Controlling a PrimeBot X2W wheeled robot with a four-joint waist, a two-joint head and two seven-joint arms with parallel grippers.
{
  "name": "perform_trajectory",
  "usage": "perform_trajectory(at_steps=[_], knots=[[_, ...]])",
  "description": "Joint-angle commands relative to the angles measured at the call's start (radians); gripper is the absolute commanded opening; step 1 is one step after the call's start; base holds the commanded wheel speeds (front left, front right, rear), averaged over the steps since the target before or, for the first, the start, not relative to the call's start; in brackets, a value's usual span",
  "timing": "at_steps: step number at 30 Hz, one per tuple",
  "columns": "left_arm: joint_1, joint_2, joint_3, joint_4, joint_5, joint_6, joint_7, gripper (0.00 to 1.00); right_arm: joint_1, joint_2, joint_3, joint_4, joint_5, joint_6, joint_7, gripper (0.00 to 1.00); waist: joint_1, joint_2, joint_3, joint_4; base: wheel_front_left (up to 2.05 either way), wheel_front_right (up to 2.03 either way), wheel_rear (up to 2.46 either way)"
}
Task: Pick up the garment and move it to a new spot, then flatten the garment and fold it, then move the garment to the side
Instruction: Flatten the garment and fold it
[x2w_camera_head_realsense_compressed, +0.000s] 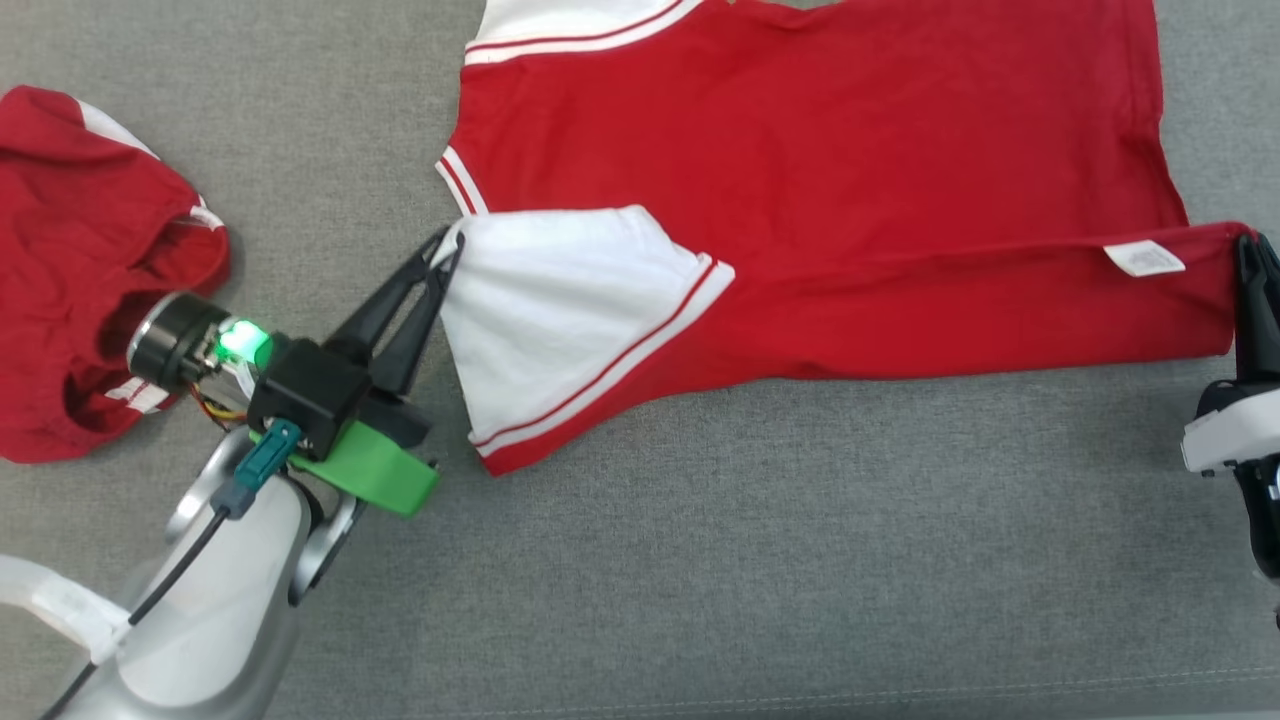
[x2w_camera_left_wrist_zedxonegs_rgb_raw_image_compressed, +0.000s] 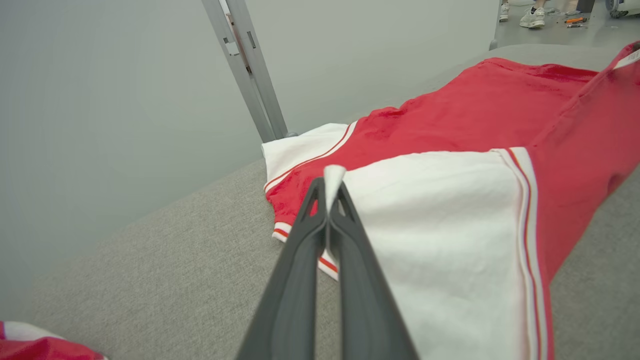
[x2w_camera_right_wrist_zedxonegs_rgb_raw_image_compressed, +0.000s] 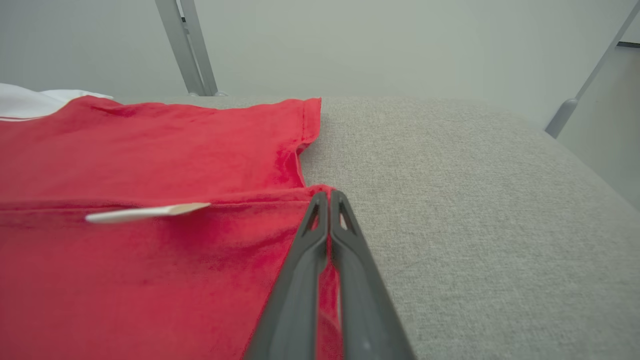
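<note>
Red cloth with white sleeves: the shirt (x2w_camera_head_realsense_compressed: 800, 150) is lying spread on the grey pad (x2w_camera_head_realsense_compressed: 750, 560), with its near edge turned up over the body. Its far side is running off the upper edge of the head view, so the far sleeve is cut off there.

The left gripper (x2w_camera_head_realsense_compressed: 447, 250) is pinching the corner of the near sleeve (x2w_camera_head_realsense_compressed: 570, 300), fingers closed on the white cloth. In the left wrist view a small tip of white is poking up between the fingertips.

The right gripper (x2w_camera_head_realsense_compressed: 1250, 250) is sitting at the right edge of the head view, mostly cropped. Its fingers are closed on the red corner of the turned-up hem, and the right wrist view is showing red cloth caught between them. A white tag (x2w_camera_head_realsense_compressed: 1145, 258) is lying on the fold near that corner, its print too small to read.

A second garment (x2w_camera_head_realsense_compressed: 70, 230), red with white trim, is lying crumpled at the left, well apart from the shirt, and the left arm's wrist is covering part of it.

A grey post (x2w_camera_left_wrist_zedxonegs_rgb_raw_image_compressed: 247, 70) is standing behind the pad. A person's shoes (x2w_camera_left_wrist_zedxonegs_rgb_raw_image_compressed: 532, 17) are showing, blurred, in the far top right of the left wrist view.
</note>
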Motion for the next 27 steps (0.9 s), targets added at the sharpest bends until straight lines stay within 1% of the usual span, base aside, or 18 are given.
perform_trajectory(at_steps=[1, 5, 7, 8, 9, 10, 11, 13, 16, 19, 21, 24, 27], knots=[[-0.031, 0.000, 0.005, 0.015, 0.017, 0.010, -0.007, 0.00, -0.024, -0.003, 0.006, 0.005, -0.009, 0.000, -0.003, 0.00, 0.0001, 0.0000, 0.033, -0.003, 0.00, 0.00, 0.00], [-0.077, -0.009, -0.001, 0.048, 0.043, 0.009, -0.007, 0.00, -0.066, -0.004, 0.024, 0.022, -0.013, 0.000, -0.003, 0.00, 0.0001, 0.0000, 0.068, -0.009, 0.00, 0.00, 0.00], [-0.085, -0.021, -0.005, 0.075, 0.035, 0.004, -0.007, 0.00, -0.085, -0.006, 0.033, 0.034, -0.018, 0.000, -0.003, 0.00, 0.0001, 0.0000, 0.079, -0.011, 0.00, 0.00, 0.00], [-0.090, -0.026, -0.007, 0.083, 0.033, 0.003, -0.007, 0.02, -0.094, -0.005, 0.038, 0.039, -0.019, 0.000, -0.003, 0.01, 0.0001, 0.0000, 0.082, -0.012, 0.00, 0.00, 0.00], [-0.091, -0.037, -0.008, 0.093, 0.022, 0.001, -0.007, 0.44, -0.103, -0.003, 0.042, 0.045, -0.019, 0.000, -0.003, 0.21, 0.0001, 0.0000, 0.084, -0.013, 0.00, 0.00, 0.00], [-0.087, -0.047, -0.002, 0.101, 0.010, 0.001, -0.007, 1.00, -0.108, -0.001, 0.042, 0.047, -0.022, 0.000, -0.003, 0.63, 0.0001, 0.0000, 0.084, -0.013, 0.00, 0.00, 0.00], [-0.079, -0.055, 0.007, 0.103, -0.003, 0.002, -0.007, 1.00, -0.112, 0.001, 0.039, 0.048, -0.024, 0.000, -0.003, 1.00, 0.0001, 0.0000, 0.082, -0.014, 0.00, 0.00, 0.00], [-0.046, -0.067, 0.026, 0.107, -0.022, 0.008, -0.007, 1.00, -0.108, 0.008, 0.029, 0.035, -0.033, 0.000, -0.003, 1.00, 0.0001, 0.0000, 0.070, -0.016, 0.00, 0.00, 0.00], [0.014, -0.094, 0.059, 0.066, -0.056, 0.027, -0.007, 1.00, -0.078, 0.018, -0.002, 0.011, -0.049, 0.000, -0.003, 1.00, 0.0001, 0.0000, 0.047, -0.018, 0.00, 0.00, 0.00], [0.127, -0.116, 0.093, 0.029, -0.113, 0.042, -0.007, 1.00, -0.031, 0.034, -0.031, -0.015, -0.059, 0.000, -0.003, 1.00, 0.0001, 0.0000, 0.015, -0.021, 0.00, 0.00, 0.00], [0.195, -0.130, 0.100, 0.020, -0.155, 0.043, -0.004, 1.00, -0.001, 0.043, -0.047, -0.030, -0.065, 0.000, -0.003, 1.00, 0.0001, 0.0000, -0.004, -0.021, 0.00, 0.00, 0.00], [0.293, -0.188, 0.125, 0.008, -0.298, 0.028, 0.040, 1.00, 0.047, 0.063, -0.058, -0.043, -0.067, 0.000, -0.003, 1.00, 0.0001, 0.0000, -0.027, -0.019, 0.00, 0.00, 0.00], [0.336, -0.210, 0.136, 0.010, -0.393, 0.019, 0.094, 1.00, 0.073, 0.078, -0.059, -0.048, -0.055, 0.000, -0.003, 1.00, 0.0001, 0.0000, -0.042, -0.019, 0.00, 0.00, 0.00]])
